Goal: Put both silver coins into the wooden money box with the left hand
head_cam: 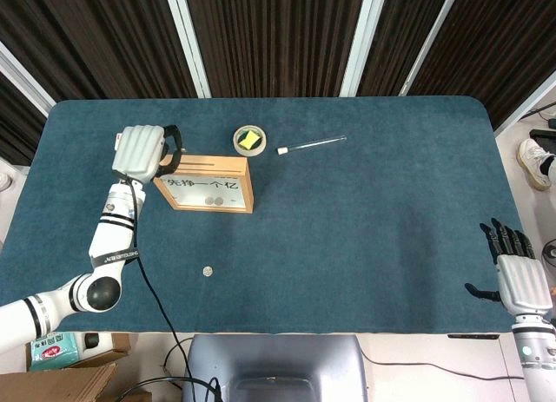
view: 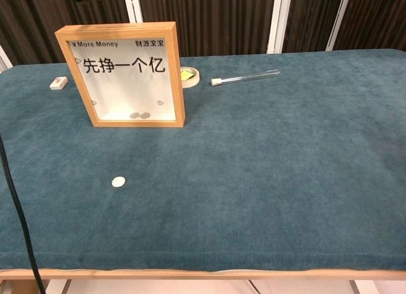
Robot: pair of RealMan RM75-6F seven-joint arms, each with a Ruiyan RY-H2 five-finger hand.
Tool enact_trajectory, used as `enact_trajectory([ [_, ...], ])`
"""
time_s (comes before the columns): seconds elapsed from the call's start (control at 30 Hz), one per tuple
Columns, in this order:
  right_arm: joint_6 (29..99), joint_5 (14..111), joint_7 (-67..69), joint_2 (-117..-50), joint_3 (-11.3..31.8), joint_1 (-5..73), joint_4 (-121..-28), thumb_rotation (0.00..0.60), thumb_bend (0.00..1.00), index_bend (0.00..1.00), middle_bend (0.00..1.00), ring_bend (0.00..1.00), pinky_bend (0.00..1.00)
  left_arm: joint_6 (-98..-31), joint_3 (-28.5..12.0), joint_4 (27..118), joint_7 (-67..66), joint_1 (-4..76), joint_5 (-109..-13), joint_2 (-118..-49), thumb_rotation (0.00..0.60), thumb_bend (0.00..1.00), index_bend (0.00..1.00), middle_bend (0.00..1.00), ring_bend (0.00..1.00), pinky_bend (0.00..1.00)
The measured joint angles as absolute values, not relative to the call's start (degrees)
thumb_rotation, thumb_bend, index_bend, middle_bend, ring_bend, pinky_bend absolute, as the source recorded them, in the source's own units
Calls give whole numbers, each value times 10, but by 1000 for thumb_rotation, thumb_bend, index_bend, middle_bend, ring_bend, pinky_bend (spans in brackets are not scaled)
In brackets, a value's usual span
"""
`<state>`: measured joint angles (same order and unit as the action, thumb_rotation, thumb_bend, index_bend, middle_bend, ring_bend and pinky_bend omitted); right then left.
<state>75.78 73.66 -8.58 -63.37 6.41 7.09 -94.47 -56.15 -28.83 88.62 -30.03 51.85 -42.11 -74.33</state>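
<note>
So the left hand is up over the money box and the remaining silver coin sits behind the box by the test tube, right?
Not quite. The left hand is over the wooden money box, but the silver coin lies on the cloth in front of the box, nearer the robot, far from the test tube. The head view shows it.

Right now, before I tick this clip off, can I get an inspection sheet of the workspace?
Surface: blue cloth table.
Job's things: wooden money box upright, two coins visible behind its window; one silver coin on the cloth in front of it.
Clutter: glass tube, tape roll, white eraser; a red item is not seen now.
Hands: left hand above the box's left top corner, contents cannot be told; right hand open at the table's right edge.
Cables: black cable hanging along the left arm.
Surroundings: dark slatted wall, a shoe on the floor.
</note>
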Motion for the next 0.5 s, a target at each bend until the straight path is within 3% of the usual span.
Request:
enact_trajectory([
  [0.5,758,740,-69,-627,62,72,-945,600,121,0,0,0,0,-581,-245,857,-309,547,-408,-775,600,475,611,1000,1000,1000],
])
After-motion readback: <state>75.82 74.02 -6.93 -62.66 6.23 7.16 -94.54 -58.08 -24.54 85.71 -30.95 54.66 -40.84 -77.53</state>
